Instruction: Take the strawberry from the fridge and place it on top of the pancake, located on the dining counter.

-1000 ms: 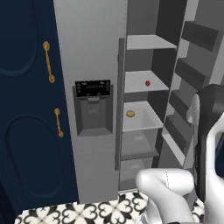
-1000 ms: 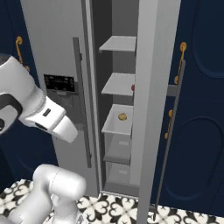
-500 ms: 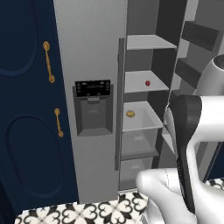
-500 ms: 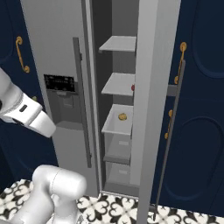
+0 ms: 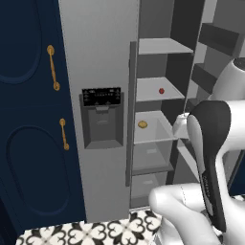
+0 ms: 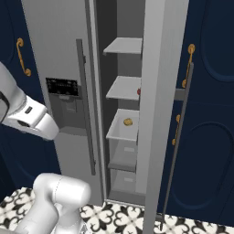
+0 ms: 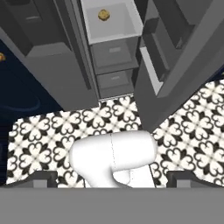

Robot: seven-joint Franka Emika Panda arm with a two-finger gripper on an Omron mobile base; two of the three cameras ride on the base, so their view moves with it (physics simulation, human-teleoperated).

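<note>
Now fridge [image 5: 103,57] open, strawberry [image 5: 161,91] on shelf; gripper [image 7: 112,177] released, empty; no legible writing.

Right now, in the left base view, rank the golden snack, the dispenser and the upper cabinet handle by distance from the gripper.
1. Snack: right of centre.
2. Dispenser: centre-left.
3. Upper handle: far left.

The arm [image 5: 210,158] is built of glossy white rounded shells, with a dark charcoal band wrapping one long link. A bulbous white joint housing [image 6: 59,194] sits at its base. Two small dark finger tips [image 7: 181,177], blocky, seem matte, though barely visible.
</note>
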